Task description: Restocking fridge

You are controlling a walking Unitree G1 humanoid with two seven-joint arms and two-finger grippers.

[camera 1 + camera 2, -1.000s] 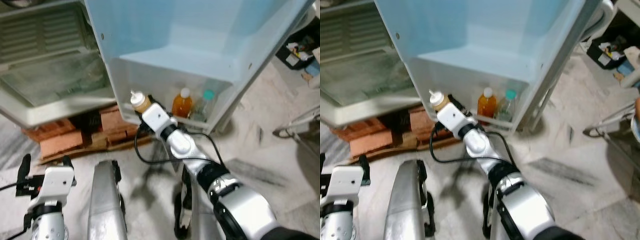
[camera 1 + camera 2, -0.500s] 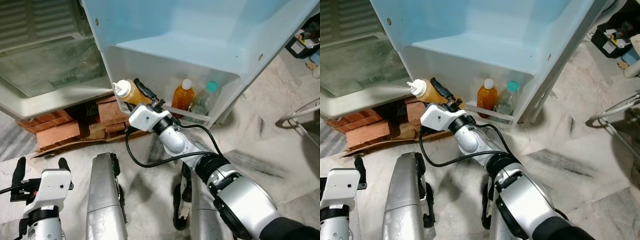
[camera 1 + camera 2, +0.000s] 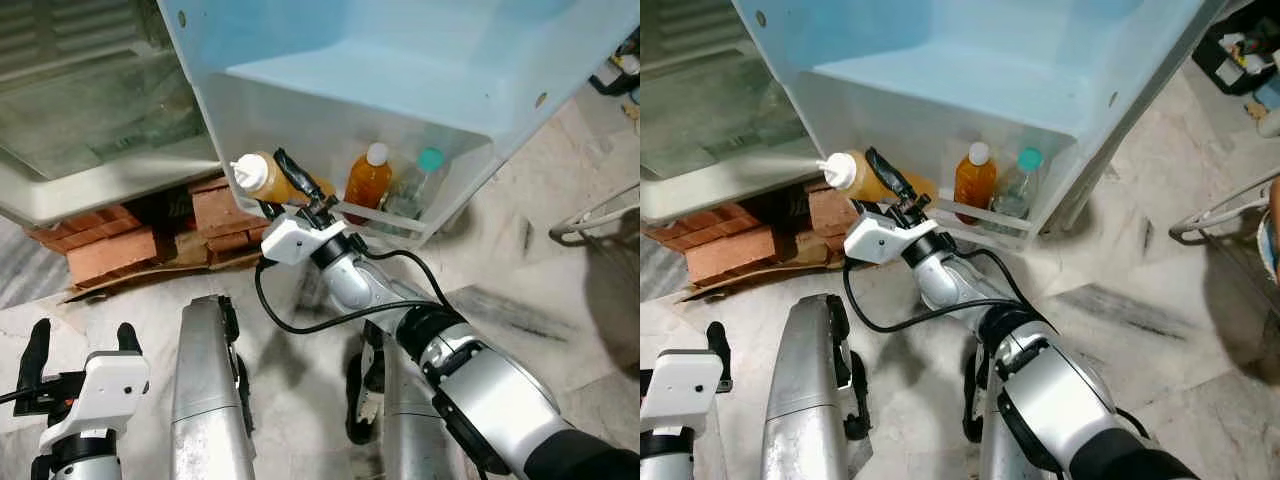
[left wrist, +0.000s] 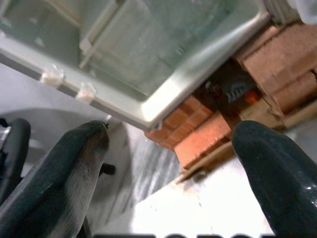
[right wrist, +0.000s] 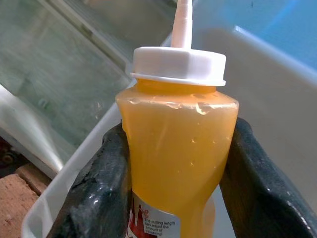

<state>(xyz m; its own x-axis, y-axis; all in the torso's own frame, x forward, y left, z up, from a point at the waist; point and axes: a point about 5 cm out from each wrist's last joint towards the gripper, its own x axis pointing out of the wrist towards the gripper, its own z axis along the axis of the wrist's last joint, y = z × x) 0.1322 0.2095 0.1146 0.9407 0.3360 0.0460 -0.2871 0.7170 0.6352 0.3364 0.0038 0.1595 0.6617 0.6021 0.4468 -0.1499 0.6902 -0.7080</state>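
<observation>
Black-fingered left gripper (image 4: pixel 168 163): low and well left of the door bin, idle, jaws spread wide with nothing between them; beyond its fingers lie the fridge's lower edge and the red bricks (image 3: pixel 110 250) propping the cabinet.

Fridge interior (image 3: pixel 90 130): left of the door bin, glass shelf visible, cabinet raised on the bricks.

Squeeze bottle (image 3: pixel 262 177): amber contents, white nozzle cap, tilted with the nozzle pointing away from the door bin toward the cabinet. It is held over the bin's left end, level with its front wall, not yet inside.

Right gripper (image 5: pixel 173 163): at the left end of the door bin, jaws clamped on the squeeze bottle's body, one finger on each flank.

Door bin (image 3: pixel 320 135): translucent white, lowest bin of the open fridge door.

Orange juice bottle (image 3: pixel 366 180): white cap, upright inside the door bin, right of the squeeze bottle.

Clear bottle (image 3: pixel 416 192): teal cap, upright just beside the juice bottle.

Risk, as judged: the tilted bottle may catch on the bin's front wall or rim, or knock the juice bottle, unless righted and lifted over first; soft sides may squeeze out contents under a hard grip.
</observation>
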